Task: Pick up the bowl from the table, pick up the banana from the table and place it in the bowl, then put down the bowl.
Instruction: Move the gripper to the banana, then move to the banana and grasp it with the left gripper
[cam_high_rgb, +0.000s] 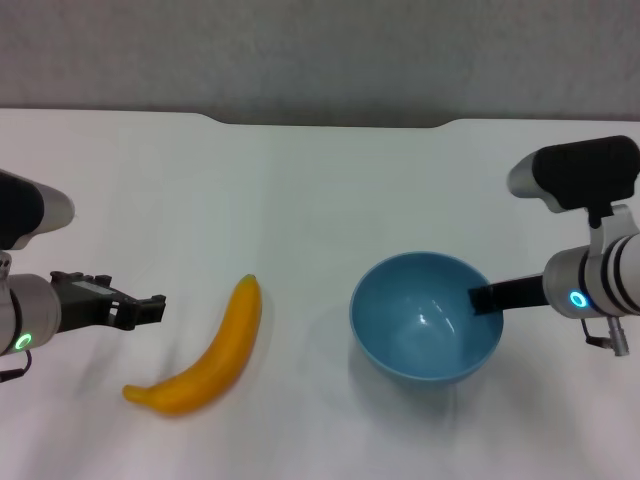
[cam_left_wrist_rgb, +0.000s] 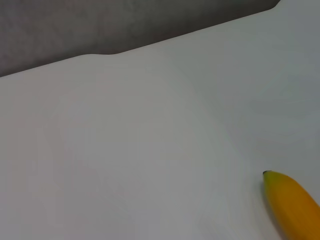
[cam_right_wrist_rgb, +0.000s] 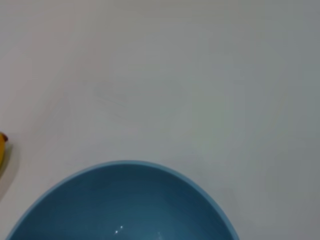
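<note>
From the head camera, the white desk (cam_high_rgb: 300, 200) carries two objects. The light-blue bowl (cam_high_rgb: 425, 335) sits right of centre; the yellow-orange banana (cam_high_rgb: 205, 355) lies left of centre, its small dark tip toward the far edge and its curved body running back toward the near left. Bowl and banana are apart, with bare desk between them. The right gripper (cam_high_rgb: 487, 298) reaches in from the right, and one dark finger lies over the bowl's right rim and into its inside; whether its jaws are clamped on the rim, the view does not settle. The left gripper (cam_high_rgb: 150, 308) hovers to the left of the banana, near it but not touching, its jaws wide apart and holding nothing. A shallow notch cuts the desk's far edge.

From the left wrist camera, the dark-tipped end of the banana (cam_left_wrist_rgb: 292, 205) shows on the bare desk (cam_left_wrist_rgb: 140, 150), with the notched far edge beyond it.

From the right wrist camera, the bowl's rim and blue inside (cam_right_wrist_rgb: 125, 205) fill the near part of the picture, with nothing in the bowl; the desk (cam_right_wrist_rgb: 175, 75) lies beyond, and a sliver of the banana (cam_right_wrist_rgb: 2, 147) shows at the picture's edge.
</note>
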